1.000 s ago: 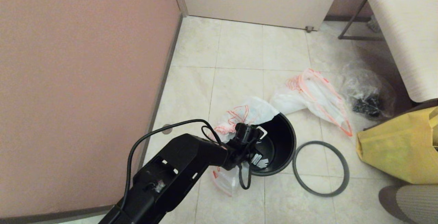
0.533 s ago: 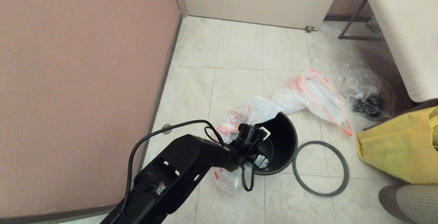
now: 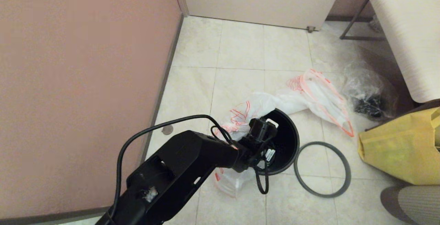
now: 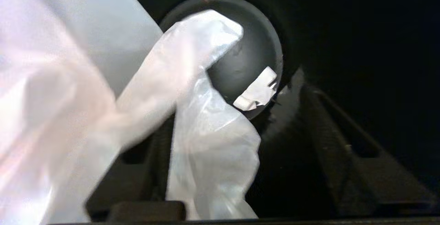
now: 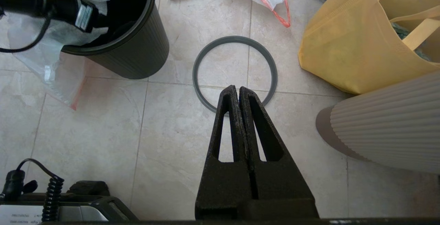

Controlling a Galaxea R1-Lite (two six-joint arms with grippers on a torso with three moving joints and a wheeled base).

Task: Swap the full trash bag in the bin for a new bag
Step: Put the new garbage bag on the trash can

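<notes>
The black bin (image 3: 290,139) stands on the tiled floor, its grey hoop (image 3: 321,143) lying flat beside it to the right. My left gripper (image 3: 271,156) reaches down inside the bin. The new bag (image 3: 247,110), white with orange lettering, hangs over the bin's left rim and down to the floor. In the left wrist view the left gripper (image 4: 240,115) is open above the bin's bottom (image 4: 251,46), with the new bag's film (image 4: 206,156) lying between its fingers. The full trash bag (image 3: 319,96) rests on the floor beyond the bin. My right gripper (image 5: 238,89) hangs shut above the hoop (image 5: 234,39).
A clear crinkled bag with black contents (image 3: 369,96) and a yellow bag (image 3: 398,149) sit to the right. A white paper scrap (image 4: 257,92) lies on the bin's bottom. A pink wall (image 3: 79,80) is close on the left, a white bench (image 3: 405,29) on the right.
My left arm has pushed forward and to the right, with the wrist further over the bin's mouth. The new bag's printed part has shifted up along the rim.
</notes>
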